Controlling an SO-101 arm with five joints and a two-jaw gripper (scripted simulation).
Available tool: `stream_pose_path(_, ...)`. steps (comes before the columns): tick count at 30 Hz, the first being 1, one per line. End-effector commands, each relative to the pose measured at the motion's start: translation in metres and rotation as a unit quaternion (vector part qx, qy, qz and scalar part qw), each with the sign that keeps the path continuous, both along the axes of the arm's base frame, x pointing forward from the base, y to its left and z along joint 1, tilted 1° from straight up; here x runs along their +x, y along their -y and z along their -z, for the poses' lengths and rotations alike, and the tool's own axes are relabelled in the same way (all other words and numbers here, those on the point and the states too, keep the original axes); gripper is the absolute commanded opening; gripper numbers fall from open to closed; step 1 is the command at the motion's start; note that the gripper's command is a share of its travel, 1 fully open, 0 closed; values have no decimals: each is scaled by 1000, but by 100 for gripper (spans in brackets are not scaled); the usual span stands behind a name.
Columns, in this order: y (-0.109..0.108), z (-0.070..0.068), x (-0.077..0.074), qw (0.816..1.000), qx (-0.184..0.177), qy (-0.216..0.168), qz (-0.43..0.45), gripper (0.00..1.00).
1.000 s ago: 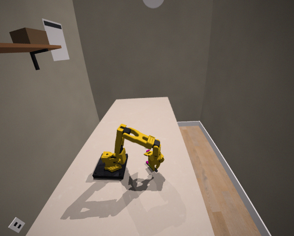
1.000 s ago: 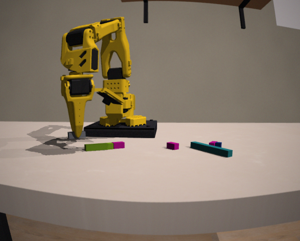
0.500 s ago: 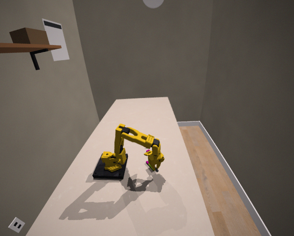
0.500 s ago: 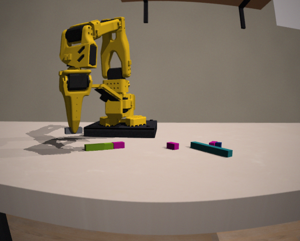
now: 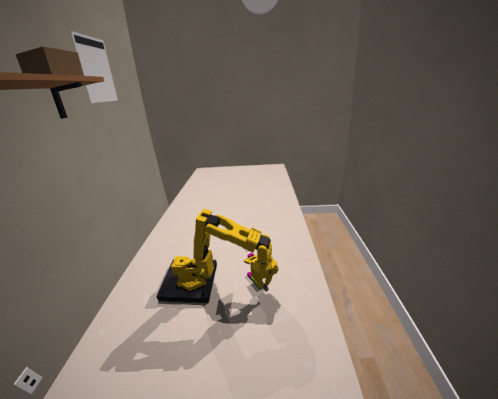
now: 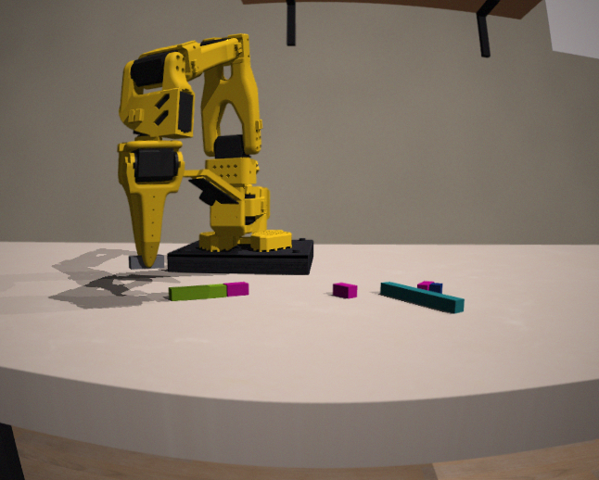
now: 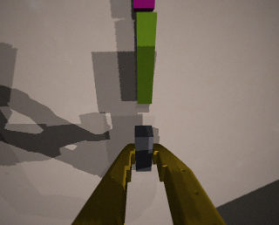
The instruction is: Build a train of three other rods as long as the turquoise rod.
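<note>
My gripper (image 7: pixel 144 162) is shut on the grey rod (image 7: pixel 143 147) and holds it just above the table, also seen in the exterior view (image 6: pixel 146 261). Straight ahead of it lies the lime rod (image 7: pixel 146 57) with a magenta rod (image 7: pixel 144 4) touching its far end; the two form a line in the exterior view (image 6: pixel 197 291) (image 6: pixel 235 288). A small gap separates the grey rod from the lime rod's near end. The turquoise rod (image 6: pixel 421 296) lies at the right, with another magenta rod (image 6: pixel 345 289) left of it.
A third magenta rod (image 6: pixel 425 284) and a blue rod (image 6: pixel 436 287) sit behind the turquoise rod. The arm's black base (image 6: pixel 242 256) stands behind the lime rod. The table's front edge runs close to the exterior camera.
</note>
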State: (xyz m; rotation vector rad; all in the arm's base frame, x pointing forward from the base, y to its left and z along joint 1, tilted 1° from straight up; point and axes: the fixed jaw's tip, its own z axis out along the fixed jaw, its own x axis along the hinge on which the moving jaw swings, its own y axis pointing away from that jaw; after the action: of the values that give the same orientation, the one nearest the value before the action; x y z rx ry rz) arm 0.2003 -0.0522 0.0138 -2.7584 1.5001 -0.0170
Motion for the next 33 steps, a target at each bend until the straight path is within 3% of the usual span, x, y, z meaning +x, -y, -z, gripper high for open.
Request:
stream_pose_path(1,2,3,-1,1000,0,1,0,0)
stream_pose_path(21,2,17,-1,1000,0,1,0,0)
stream_pose_path(22,1,24,-6,1000,5,-18,0,0)
stream_pose_path(33,1,24,-6,1000,5,-18,0,0)
